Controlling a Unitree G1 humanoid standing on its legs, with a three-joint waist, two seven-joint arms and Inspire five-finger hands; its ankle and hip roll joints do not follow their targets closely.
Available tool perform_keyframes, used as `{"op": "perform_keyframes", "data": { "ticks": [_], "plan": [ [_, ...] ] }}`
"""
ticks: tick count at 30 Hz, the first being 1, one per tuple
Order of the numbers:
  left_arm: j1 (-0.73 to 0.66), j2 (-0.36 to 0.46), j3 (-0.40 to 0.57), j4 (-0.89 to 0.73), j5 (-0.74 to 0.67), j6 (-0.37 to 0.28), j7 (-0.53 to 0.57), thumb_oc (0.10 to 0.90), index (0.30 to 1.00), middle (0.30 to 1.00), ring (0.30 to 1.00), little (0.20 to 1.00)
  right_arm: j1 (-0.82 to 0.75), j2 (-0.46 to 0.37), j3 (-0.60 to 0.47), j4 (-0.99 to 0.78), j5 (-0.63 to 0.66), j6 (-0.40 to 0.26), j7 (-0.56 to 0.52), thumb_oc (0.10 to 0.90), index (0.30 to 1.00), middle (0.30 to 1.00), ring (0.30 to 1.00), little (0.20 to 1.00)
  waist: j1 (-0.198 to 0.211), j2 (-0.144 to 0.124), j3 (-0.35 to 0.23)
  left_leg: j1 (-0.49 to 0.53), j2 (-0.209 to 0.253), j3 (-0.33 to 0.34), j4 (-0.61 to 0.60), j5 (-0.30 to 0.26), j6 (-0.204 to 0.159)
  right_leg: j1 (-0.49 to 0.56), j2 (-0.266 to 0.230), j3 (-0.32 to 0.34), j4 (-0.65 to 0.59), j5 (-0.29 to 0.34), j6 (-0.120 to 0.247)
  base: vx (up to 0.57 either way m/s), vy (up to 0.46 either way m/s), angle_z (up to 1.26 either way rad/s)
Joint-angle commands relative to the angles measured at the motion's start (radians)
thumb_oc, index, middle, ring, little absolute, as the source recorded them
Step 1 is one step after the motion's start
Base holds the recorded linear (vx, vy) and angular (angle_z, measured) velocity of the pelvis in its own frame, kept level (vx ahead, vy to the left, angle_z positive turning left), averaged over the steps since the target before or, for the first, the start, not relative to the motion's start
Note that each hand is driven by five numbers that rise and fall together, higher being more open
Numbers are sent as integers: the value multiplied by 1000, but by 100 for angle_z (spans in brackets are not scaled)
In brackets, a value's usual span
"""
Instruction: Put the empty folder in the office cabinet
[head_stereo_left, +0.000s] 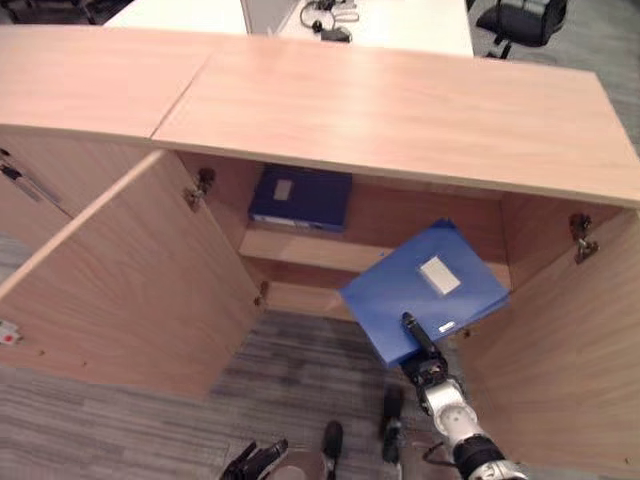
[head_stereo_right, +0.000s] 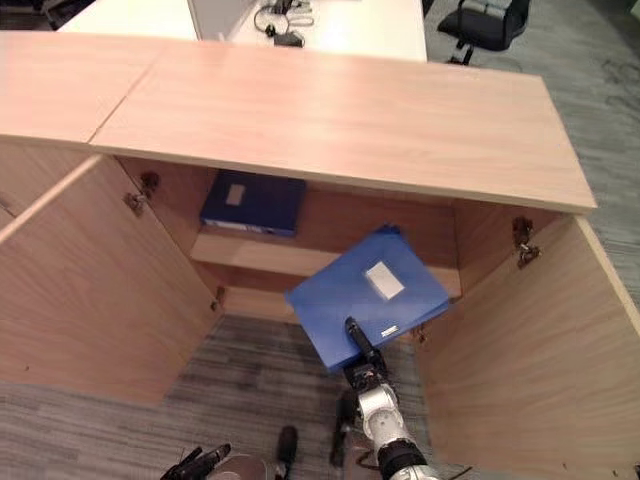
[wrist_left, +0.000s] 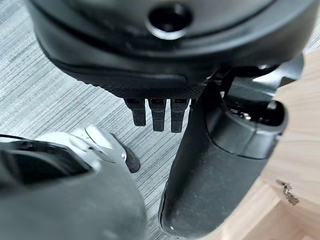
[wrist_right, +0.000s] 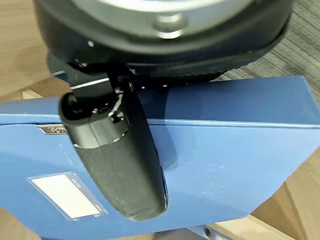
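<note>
right hand | pinching blue folder | fingers beneath apparently | cabinet mouth

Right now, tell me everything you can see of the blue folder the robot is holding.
The blue folder is a flat, box-like file with a smooth plastic-looking cover, a white label on its face and a small metal tag near the edge. It is closed, tilted, and held in the air at the open cabinet front, near the shelf. The right hand grips its near edge, thumb across the face; its fingers are hidden underneath.
</note>
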Motion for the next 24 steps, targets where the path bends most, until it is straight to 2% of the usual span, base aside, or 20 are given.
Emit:
{"op": "perform_keyframes", "data": {
  "ticks": [1,5,8,12,13,15,17,24],
  "plan": [
    [57,24,-1,-96,6,-39,-25,800,900,900,900,900,-123,-32,-25,-149,18,-102,49,400,300,300,300,300,-11,-12,-62,99,-70,-57,-84,-116,-39,38,38,1,-68,190,-19,138,-73,94],
    [57,12,8,-71,-12,-39,-36,800,900,900,900,900,-133,-55,-57,-186,21,-124,64,400,300,300,300,300,-22,9,-94,71,-56,-94,-84,-119,-35,-1,41,-12,-23,173,-43,182,-84,57],
    [46,2,1,-52,-32,-41,-37,800,900,900,900,900,-137,-72,-86,-241,14,-158,59,400,300,300,300,300,-32,30,-96,66,-38,-137,-84,-125,-43,-19,34,-32,26,132,-62,187,-117,11],
    [33,3,-11,-50,-42,-44,-42,800,900,900,900,900,-142,-88,-123,-304,34,-201,62,400,300,300,300,300,-37,50,-84,62,-17,-169,-84,-131,-55,-29,40,-44,64,93,-79,104,-108,33],
    [20,2,-27,-49,-50,-49,-40,800,900,900,900,900,-166,-98,-145,-330,49,-231,57,400,300,300,300,300,-40,61,-72,44,-6,-183,-84,-128,-61,-51,44,-52,84,76,-88,80,-139,47],
    [15,0,-36,-50,-49,-47,-40,800,900,900,900,900,-183,-105,-152,-336,49,-241,49,400,300,300,300,300,-39,66,-68,33,-3,-186,-84,-126,-62,-63,43,-55,95,67,-92,56,-89,28],
    [4,-2,-64,-52,-54,-50,-44,800,900,900,900,900,-241,-117,-179,-340,70,-279,35,400,300,300,300,300,-37,79,-48,12,2,-192,-84,-123,-66,-87,50,-59,114,50,-98,57,-85,9],
    [-1,-2,-113,-56,-47,-47,-38,800,900,900,900,900,-382,-109,-223,-319,112,-370,-16,400,300,300,300,300,-35,101,-1,-37,-1,-188,-84,-116,-63,-128,70,-41,100,48,-101,-7,-38,-1]
  ]
}}
